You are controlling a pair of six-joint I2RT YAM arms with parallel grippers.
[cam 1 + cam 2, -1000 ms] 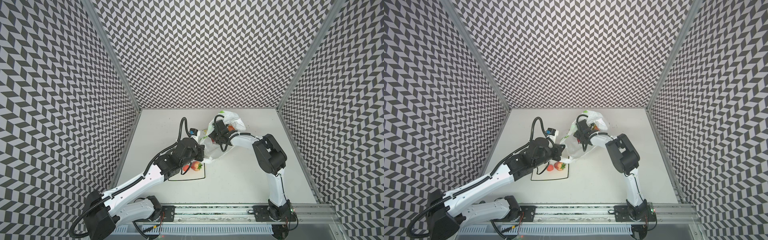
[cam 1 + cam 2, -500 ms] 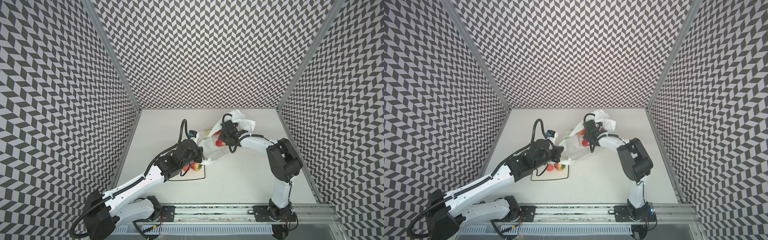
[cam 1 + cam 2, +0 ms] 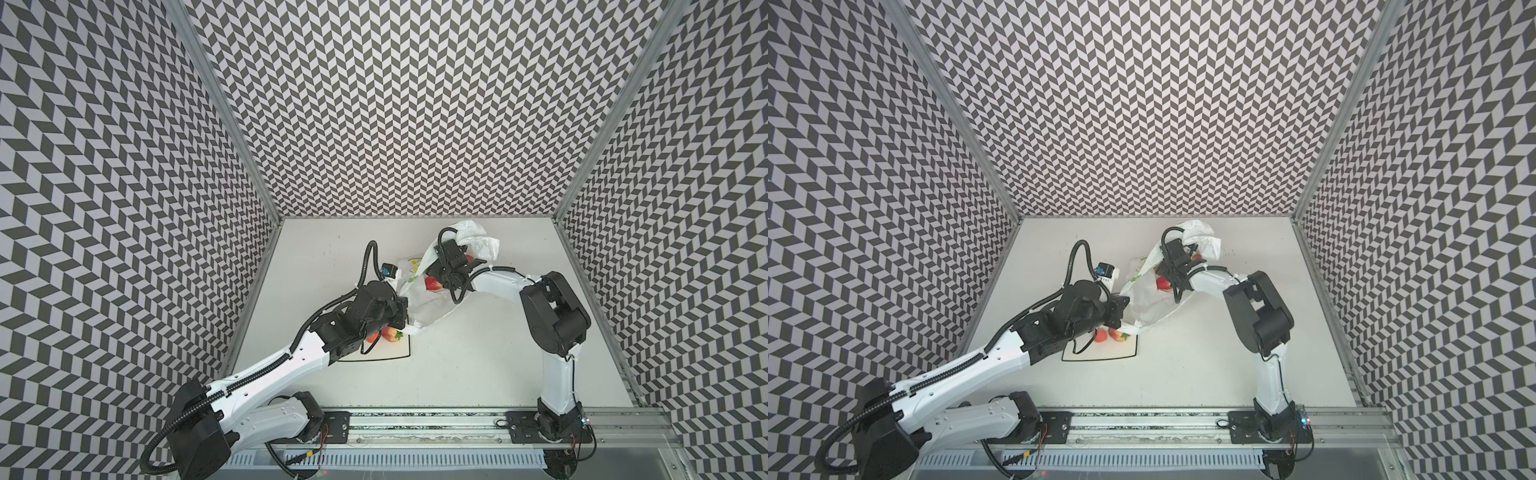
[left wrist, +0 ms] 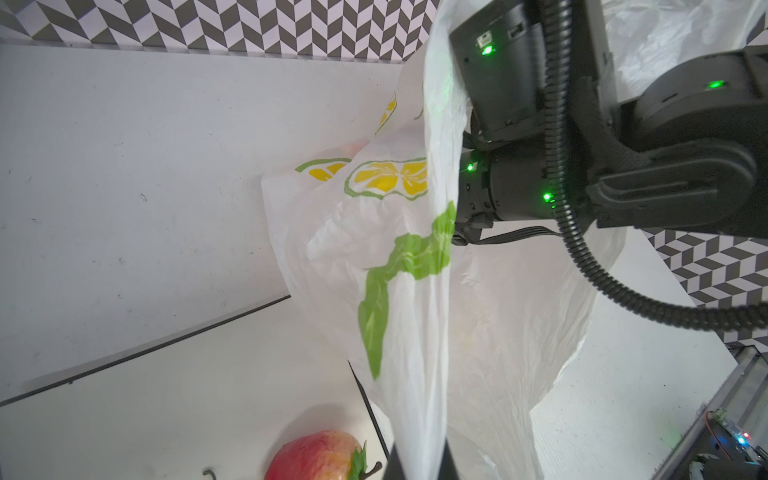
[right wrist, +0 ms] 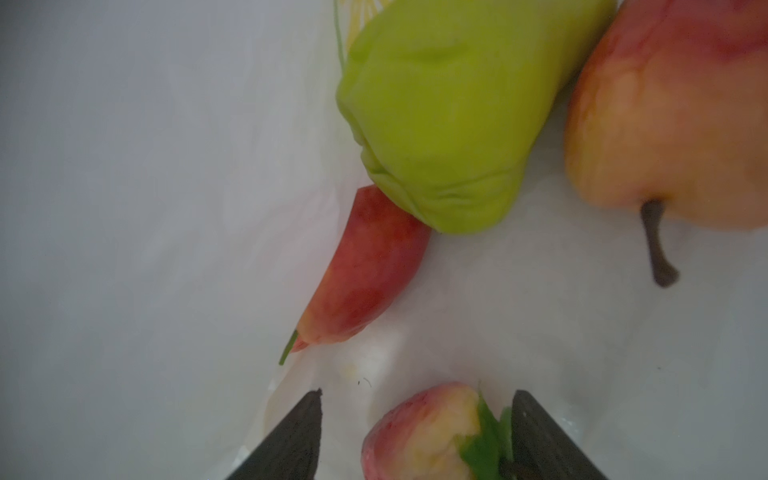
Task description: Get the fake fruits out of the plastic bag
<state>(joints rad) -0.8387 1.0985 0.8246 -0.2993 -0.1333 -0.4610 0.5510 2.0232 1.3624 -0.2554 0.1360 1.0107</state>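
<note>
The left end effector [image 4: 419, 467] is pressed together on a fold of the plastic bag [image 4: 415, 270] and holds that edge up. The right end effector [image 5: 415, 434] is inside the bag, jaws spread either side of a red-yellow strawberry [image 5: 415, 444]. One finger is at its green leaves and the other stands clear, so no grip is made yet.

Location: in both top views the bag lies just toward 12 o'clock of the centre of the worktop [image 3: 478, 365], with the plate [image 3: 374, 360] at its 7 o'clock. Two fake fruits [image 3: 1118, 333] rest on the plate. Further inside the bag a green pear [image 5: 453, 112] touches a red piece [image 5: 365, 274], and beside the pear lies an orange-red piece [image 5: 673, 116] with a brown stalk.

Handling, as judged: the fruits look light, glossy and rounded, so apt to slip. The pear's creased skin suggests a soft shell. Take the strawberry across its body, not by the leaves. The bag is thin and limp and would likely slump shut if its edge were released.

Surroundings: a white matte worktop, lightly scuffed. Chevron-patterned walls [image 3: 395, 104] stand on three sides. The arm bases sit on a rail [image 3: 415, 428] at 6 o'clock.
</note>
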